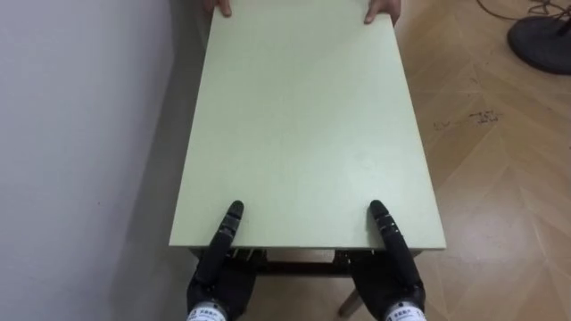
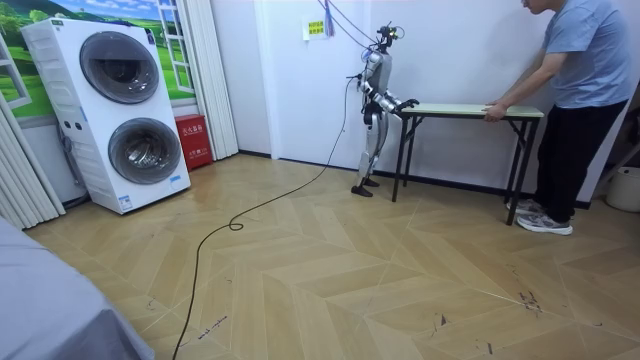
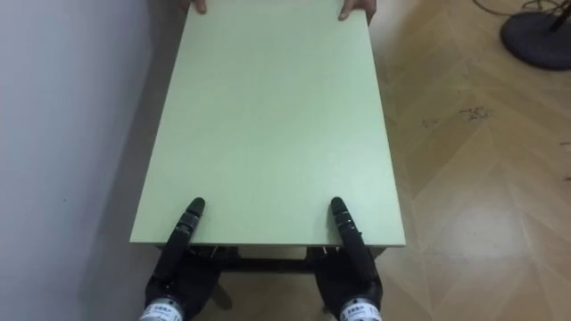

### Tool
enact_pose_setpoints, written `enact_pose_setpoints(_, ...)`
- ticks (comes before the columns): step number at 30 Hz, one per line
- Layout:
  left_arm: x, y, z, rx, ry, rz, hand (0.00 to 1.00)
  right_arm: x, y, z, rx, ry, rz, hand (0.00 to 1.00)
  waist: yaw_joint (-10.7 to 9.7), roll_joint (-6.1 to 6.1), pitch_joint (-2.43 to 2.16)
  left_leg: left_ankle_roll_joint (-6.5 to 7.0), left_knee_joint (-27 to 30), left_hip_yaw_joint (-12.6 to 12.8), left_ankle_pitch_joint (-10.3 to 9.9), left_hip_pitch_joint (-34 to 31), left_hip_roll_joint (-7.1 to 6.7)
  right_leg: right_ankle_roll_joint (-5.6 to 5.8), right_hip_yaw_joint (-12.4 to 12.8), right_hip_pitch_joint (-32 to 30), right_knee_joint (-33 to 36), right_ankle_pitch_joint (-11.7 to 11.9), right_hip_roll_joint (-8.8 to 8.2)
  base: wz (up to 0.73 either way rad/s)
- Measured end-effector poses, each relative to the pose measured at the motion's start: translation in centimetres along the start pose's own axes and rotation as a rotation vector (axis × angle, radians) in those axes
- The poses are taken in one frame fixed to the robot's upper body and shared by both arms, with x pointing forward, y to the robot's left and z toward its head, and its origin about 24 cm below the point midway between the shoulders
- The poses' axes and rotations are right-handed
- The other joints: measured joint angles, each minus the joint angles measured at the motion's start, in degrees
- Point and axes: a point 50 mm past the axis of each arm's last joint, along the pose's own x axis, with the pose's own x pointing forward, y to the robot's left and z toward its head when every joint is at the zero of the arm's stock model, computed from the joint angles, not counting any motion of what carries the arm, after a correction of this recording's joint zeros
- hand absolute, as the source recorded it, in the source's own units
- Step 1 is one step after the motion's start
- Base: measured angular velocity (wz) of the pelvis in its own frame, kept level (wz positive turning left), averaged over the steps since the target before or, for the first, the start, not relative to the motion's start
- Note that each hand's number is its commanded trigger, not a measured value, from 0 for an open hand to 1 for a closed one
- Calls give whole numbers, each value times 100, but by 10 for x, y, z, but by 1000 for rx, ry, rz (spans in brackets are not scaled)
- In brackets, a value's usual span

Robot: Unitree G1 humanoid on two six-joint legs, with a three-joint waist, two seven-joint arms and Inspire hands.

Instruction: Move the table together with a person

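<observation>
**Both ends manned, lift not yet made**

I'm seeing my left hand [image 1: 217,272] sitting at the near short edge of the table [image 1: 294,116], part over the top, rest tucked under the lip. My right hand [image 1: 399,267] is mirroring it by the other corner. Can't tell if either is actually clamping, since the underside's hidden. The green top is running away from me along the wall [image 1: 80,134] on my left. The person's hands [image 1: 382,11] are resting on the far corners. In room view the table legs seem to be standing on the floor [image 1: 500,178], so I'm judging we're at grip-and-ready. Next move is calling for a confirmed hold, then a level lift synced w/ the person, steering clear of the wall & the round dark stand base [image 1: 542,40].
</observation>
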Motion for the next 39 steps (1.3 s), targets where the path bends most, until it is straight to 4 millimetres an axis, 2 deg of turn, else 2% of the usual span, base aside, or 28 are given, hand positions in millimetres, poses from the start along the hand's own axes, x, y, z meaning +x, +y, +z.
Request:
enact_pose_setpoints(3,2,7,-1,28,14,-10,98,1,-5,1,-8,9,2,100,23,16,-35,0,-74,148,0,93,31,-2,3,47,-20,2,23,-4)
enact_pose_setpoints(6,7,12,-1,37,34,-7,90,4,-9,0,-23,17,2,100,22,56,-61,0,-92,159,0,153,32,-2,4,118,-54,4,25,-1)
enact_pose_setpoints(7,8,14,-1,44,41,-2,85,7,-10,0,-32,16,1,100,24,66,-68,0,-93,160,0,158,34,6,4,150,-112,20,31,0)
enact_pose_setpoints(8,11,13,0,56,44,-2,75,10,-10,1,-41,22,2,100,25,76,-67,-1,-103,160,-2,158,44,4,2,148,-118,33,43,0)
enact_pose_setpoints(9,12,13,1,59,47,-3,73,11,-10,1,-44,28,2,100,23,83,-70,-4,-119,159,-5,158,51,3,-2,140,-118,41,52,0)
enact_pose_setpoints(10,15,12,1,74,55,-4,66,13,-9,2,-46,31,0,100,23,112,-82,4,-191,157,-29,170,80,1,-12,121,-118,62,87,0)
enact_pose_setpoints(12,18,14,4,116,61,-9,55,16,-11,2,-48,44,-9,100,34,125,-77,4,-229,163,-44,208,120,-18,-7,127,-118,118,129,-9)
enact_pose_setpoints(13,17,18,5,146,67,-16,53,18,-10,1,-52,56,-9,97,38,125,-88,2,-229,171,-45,225,125,-20,-6,140,-119,124,140,-12)
enact_pose_setpoints(14,16,22,6,213,79,-24,42,17,-11,0,-55,59,-13,75,26,121,-94,1,-227,169,-45,231,125,-21,5,162,-118,125,141,-8)
enact_pose_setpoints(15,16,23,7,251,85,-29,25,17,-12,0,-55,60,-15,59,26,121,-98,2,-225,169,-45,234,125,-21,15,168,-117,125,142,0)
enact_pose_setpoints(16,16,24,8,319,96,-45,0,18,-12,0,-56,63,-17,0,22,127,-110,2,-221,175,-45,241,124,-20,26,167,-117,126,142,-3)
enact_pose_setpoints(21,18,25,9,437,126,-67,0,18,-16,0,-70,79,18,0,-9,151,-116,3,-225,219,-46,246,121,-16,72,158,-118,131,142,-5)
enact_pose_setpoints(23,17,25,9,454,133,-80,0,14,-22,1,-174,123,55,0,-15,167,-119,3,-233,233,-46,256,121,-16,94,134,-118,131,143,-4)
enact_pose_setpoints(27,17,25,7,473,143,-89,0,11,-26,1,-273,187,76,0,19,164,-115,3,-237,250,-46,265,127,-16,118,126,-117,131,151,-2)
enact_pose_setpoints(33,18,24,7,481,143,-94,0,11,-23,-3,-291,236,133,0,24,76,-76,3,-249,251,-46,272,126,-15,115,123,-110,131,151,0)
enact_pose_setpoints(35,15,28,2,544,197,-92,0,10,-23,-5,-289,250,144,0,18,47,-59,4,-252,265,-47,265,125,-15,122,109,-110,132,151,-2)
enact_pose_setpoints(39,13,34,-7,586,267,-74,0,10,-24,-6,-286,264,147,0,13,19,-59,4,-248,270,-47,224,127,-14,117,68,-112,132,150,0)
